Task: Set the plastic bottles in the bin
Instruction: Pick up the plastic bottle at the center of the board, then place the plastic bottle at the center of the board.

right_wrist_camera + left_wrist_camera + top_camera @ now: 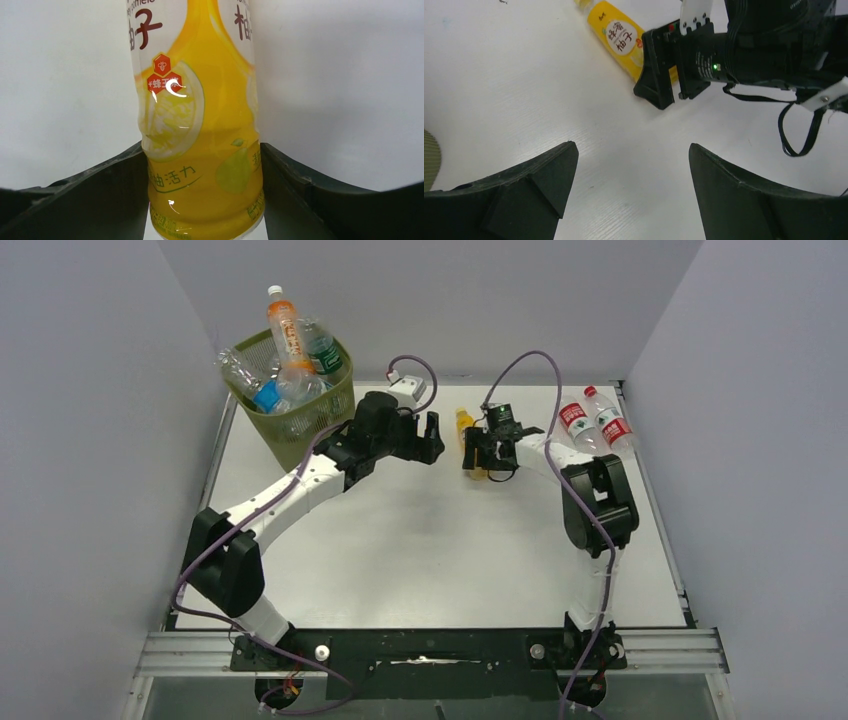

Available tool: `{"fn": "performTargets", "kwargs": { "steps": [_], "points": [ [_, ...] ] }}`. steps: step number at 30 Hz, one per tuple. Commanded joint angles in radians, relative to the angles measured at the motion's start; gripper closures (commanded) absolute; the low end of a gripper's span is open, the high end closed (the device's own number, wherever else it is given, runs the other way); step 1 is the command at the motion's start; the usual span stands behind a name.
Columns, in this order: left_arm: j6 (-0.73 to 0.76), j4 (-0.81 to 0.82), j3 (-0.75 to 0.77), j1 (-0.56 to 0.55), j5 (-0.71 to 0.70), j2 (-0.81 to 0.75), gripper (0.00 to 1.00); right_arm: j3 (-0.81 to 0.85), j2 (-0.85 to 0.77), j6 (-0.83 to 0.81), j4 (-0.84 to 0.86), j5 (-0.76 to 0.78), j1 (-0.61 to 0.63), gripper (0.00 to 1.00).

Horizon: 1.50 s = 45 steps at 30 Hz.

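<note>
A yellow plastic bottle lies on the white table, and my right gripper is shut on its lower body, one finger pressed on each side. The left wrist view shows the same yellow bottle with the right gripper on it. My left gripper hangs open over bare table, just left of that bottle and to the right of the bin. The olive-green mesh bin at the back left holds several bottles, with an orange one sticking out above the rim.
Two clear bottles with red labels lie at the table's back right edge, beside the right arm's elbow. Grey walls close in the table on the left, back and right.
</note>
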Motion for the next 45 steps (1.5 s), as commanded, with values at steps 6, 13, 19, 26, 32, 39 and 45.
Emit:
{"fn": "performTargets", "kwargs": {
  "steps": [6, 13, 19, 26, 32, 39, 45],
  "points": [
    [-0.035, -0.017, 0.075, -0.024, -0.065, -0.032, 0.18, -0.218, -0.260, 0.002, 0.093, -0.068, 0.019, 0.51],
    [-0.039, -0.025, 0.155, -0.028, -0.066, -0.005, 0.18, -0.282, -0.364, -0.004, 0.070, -0.106, 0.020, 0.51],
    [-0.030, -0.036, 0.191, -0.027, -0.052, -0.018, 0.18, -0.308, -0.452, 0.010, 0.027, -0.099, 0.045, 0.51],
    [-0.014, -0.055, 0.186, -0.018, -0.016, -0.092, 0.17, -0.315, -0.546, 0.079, -0.012, -0.026, 0.152, 0.51],
    [-0.017, -0.087, 0.116, 0.013, 0.021, -0.197, 0.17, -0.322, -0.590, 0.159, -0.013, 0.040, 0.293, 0.51],
    [-0.021, -0.124, 0.069, 0.094, 0.062, -0.300, 0.16, -0.288, -0.609, 0.190, -0.064, 0.095, 0.420, 0.50],
    [-0.016, -0.129, 0.065, 0.121, 0.084, -0.306, 0.16, -0.274, -0.663, 0.202, -0.128, 0.122, 0.496, 0.50]
  ]
}}
